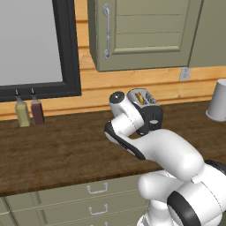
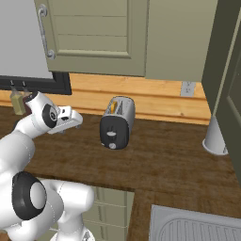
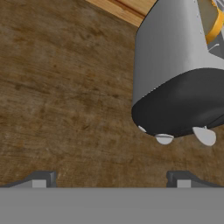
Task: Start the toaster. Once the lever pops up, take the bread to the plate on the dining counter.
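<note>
Black-sided toaster (image 2: 116,123) sits on the wood counter (image 2: 164,162); we hover our gripper (image 2: 75,120) just beside it, jaws apart, probably lining up for its lever (image 3: 204,135).

Base views behind arm, left and right, facing wall, both sharing toaster (image 2: 117,123); hand view close above counter (image 3: 65,96), toaster upper right.

White rounded arm (image 1: 172,154), black joint bands
</note>
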Controlling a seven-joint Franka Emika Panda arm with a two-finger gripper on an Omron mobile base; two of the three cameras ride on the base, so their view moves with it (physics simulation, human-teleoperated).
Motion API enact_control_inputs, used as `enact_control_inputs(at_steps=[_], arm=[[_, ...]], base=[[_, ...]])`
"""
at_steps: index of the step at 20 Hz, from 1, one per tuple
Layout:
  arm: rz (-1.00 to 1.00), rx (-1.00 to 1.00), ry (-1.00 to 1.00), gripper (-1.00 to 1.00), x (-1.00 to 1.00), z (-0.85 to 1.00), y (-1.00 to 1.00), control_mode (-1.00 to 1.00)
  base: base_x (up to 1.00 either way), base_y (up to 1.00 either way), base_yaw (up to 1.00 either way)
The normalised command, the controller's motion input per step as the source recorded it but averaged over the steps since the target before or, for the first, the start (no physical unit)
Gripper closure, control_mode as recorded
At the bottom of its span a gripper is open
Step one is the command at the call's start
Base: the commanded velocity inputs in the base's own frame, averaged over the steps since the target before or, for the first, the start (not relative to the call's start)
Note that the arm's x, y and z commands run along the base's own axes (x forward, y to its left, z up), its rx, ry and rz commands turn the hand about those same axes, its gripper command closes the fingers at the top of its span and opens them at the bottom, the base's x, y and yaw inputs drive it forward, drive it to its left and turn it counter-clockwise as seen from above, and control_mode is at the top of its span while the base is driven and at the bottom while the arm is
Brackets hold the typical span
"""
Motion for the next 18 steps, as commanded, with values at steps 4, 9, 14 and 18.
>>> enact_control_inputs(at_steps=[4, 9, 14, 18], arm=[[0.00, 0.00, 0.00, -1.00, 0.00, 0.00, 0.00, -1.00], [0.00, 0.00, 0.00, -1.00, 0.00, 0.00, 0.00, -1.00], [0.00, 0.00, 0.00, -1.00, 0.00, 0.00, 0.00, -1.00], [0.00, 0.00, 0.00, -1.00, 0.00, 0.00, 0.00, -1.00]], base=[[0.00, 0.00, 0.00], [0.00, 0.00, 0.00], [0.00, 0.00, 0.00], [0.00, 0.00, 0.00]])
